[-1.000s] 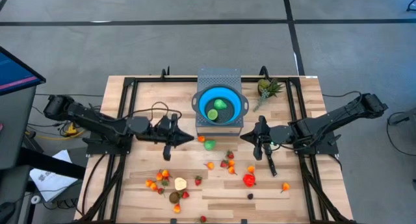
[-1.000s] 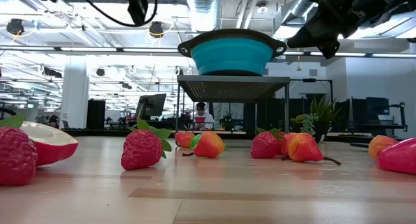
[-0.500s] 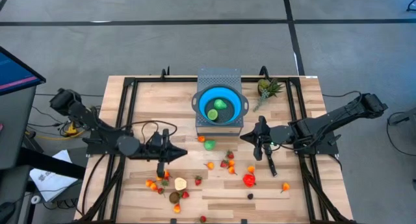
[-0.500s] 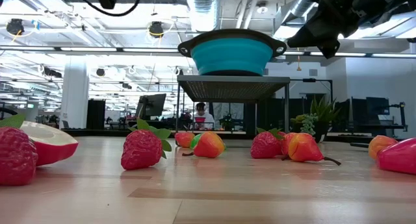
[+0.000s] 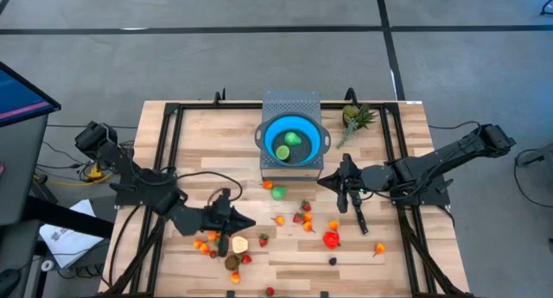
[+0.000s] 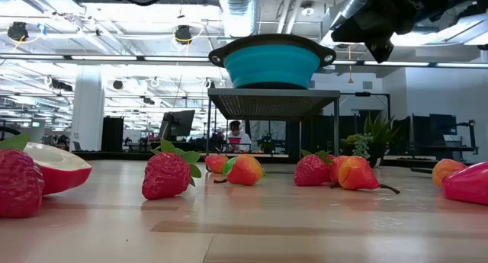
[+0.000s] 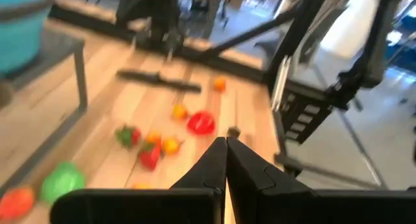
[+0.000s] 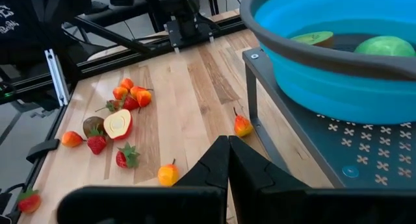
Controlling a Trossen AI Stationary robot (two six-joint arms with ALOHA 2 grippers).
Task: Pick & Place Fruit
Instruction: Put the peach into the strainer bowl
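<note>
Fruit lay scattered over the pale wooden bench [image 5: 285, 255]: small toy pieces in red, orange, green and brown, most of them on the near half in front of the stand. A cluster sat at the near left, with orange pieces, a brown one and a halved pale-fleshed apple [image 5: 239, 244]. A round green fruit [image 5: 278, 193] lay just in front of the grey perforated metal stand [image 5: 291, 103]. Strawberries and orange pieces were spread around the middle, a larger glossy red fruit [image 5: 331, 239] lay to the right of them, and a lone orange piece [image 5: 379, 248] was farther right.

On the stand rested the blue collapsible bowl [image 5: 321, 136], holding two green fruits [image 5: 288, 145]. A spiky, green-leaved pineapple-like piece [image 5: 354, 117] lay just right of the stand at the far edge.

The left pincer [image 5: 223, 244] was high over the near-left cluster, its two dark fingers [image 7: 224, 160] pressed together with nothing between them. The right pincer [image 5: 361, 225] hung right of the stand, over the bench near the scattered middle fruit, its fingers [image 8: 227, 160] likewise closed tight and empty.

From bench height, a strawberry [image 6: 167, 174] stood in the foreground, with the blue bowl raised behind it.
</note>
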